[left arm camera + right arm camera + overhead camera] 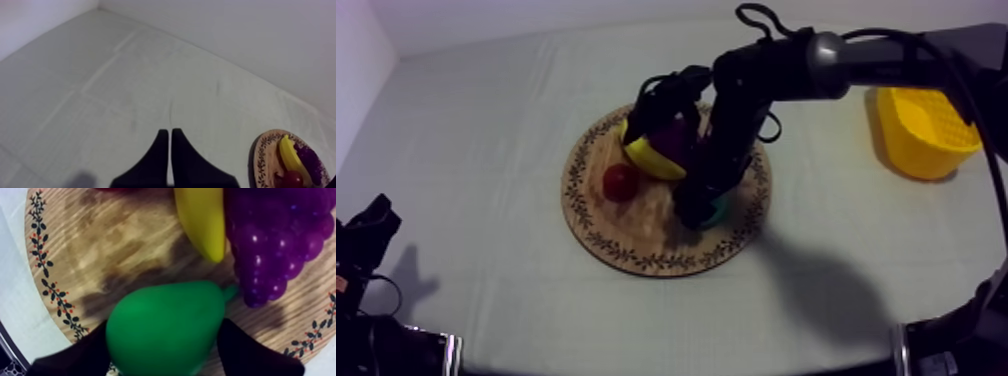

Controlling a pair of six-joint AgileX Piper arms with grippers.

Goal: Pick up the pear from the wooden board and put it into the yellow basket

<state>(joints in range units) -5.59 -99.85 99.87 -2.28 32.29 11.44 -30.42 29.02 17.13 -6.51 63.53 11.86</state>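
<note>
Black fingers of my right gripper stood against either flank of the pear, still wide open and only starting to close round its fat lower body. That pear lay on the wooden board, near its patterned rim. Its long axis ran aslant, with the neck and stalk pointing away from the rim toward the grapes, the stalk just beside them. The banana lay beyond, its tip near the stalk but apart from it. From above, the right arm reached in over the board and covered most of the pear, leaving a green edge under the gripper. That view also gave what the wrist camera could not: the small red fruit on the board's left part, and the yellow basket well apart at the table's right side, on the working arm's own side. My left gripper hung over bare cloth with its fingers together as a narrow wedge, the board far off beside it, so the right arm was plainly the nearer one. By my reckoning the coming move, once the grip had closed, was a straight lift clear of the grapes and then a carry rightward to the basket, and the risk was the stalk catching the grapes on the way up.
</note>
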